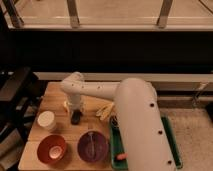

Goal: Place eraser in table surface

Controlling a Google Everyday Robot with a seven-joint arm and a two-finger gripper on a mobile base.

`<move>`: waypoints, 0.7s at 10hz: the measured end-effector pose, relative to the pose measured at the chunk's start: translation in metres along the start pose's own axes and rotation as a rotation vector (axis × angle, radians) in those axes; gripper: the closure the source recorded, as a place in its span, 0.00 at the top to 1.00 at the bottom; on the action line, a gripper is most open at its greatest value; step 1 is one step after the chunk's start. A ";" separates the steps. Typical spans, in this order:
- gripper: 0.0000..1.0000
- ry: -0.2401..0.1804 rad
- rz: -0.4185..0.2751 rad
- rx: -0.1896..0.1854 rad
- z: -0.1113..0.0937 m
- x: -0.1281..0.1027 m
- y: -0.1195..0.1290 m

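Tabletop of light-brown wooden planks, seen from above. My white, tube-shaped arm sweeps in from the lower right and bends down at the wrist over the left half of the table. My gripper hangs at the end of that wrist, pointing down, close to the wood. I cannot make out whether it is spread or clamped from this angle.

The small dark grey-black oblong eraser shows directly under my gripper, against the table surface, a little left of the table's middle. Whether I am holding it or it lies free on the planks cannot be judged.

A white cylindrical cup stands just left of the eraser, apart from it. Nearer the front edge sit a round red-orange bowl and, beside it on the right, a round dark-purple bowl with something thin and pale lying on it. Pale yellow banana-like pieces lie to the right of the eraser, near my forearm.

A green plastic tray occupies the table's right end, largely covered by my upper arm. A small orange thing shows at its front left corner.

Black furniture stands off the table's left side.
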 end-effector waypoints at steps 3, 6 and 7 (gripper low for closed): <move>0.09 -0.046 0.011 -0.081 -0.019 -0.001 -0.005; 0.00 -0.116 0.019 -0.161 -0.054 -0.001 -0.018; 0.00 -0.156 0.020 -0.172 -0.076 -0.003 -0.028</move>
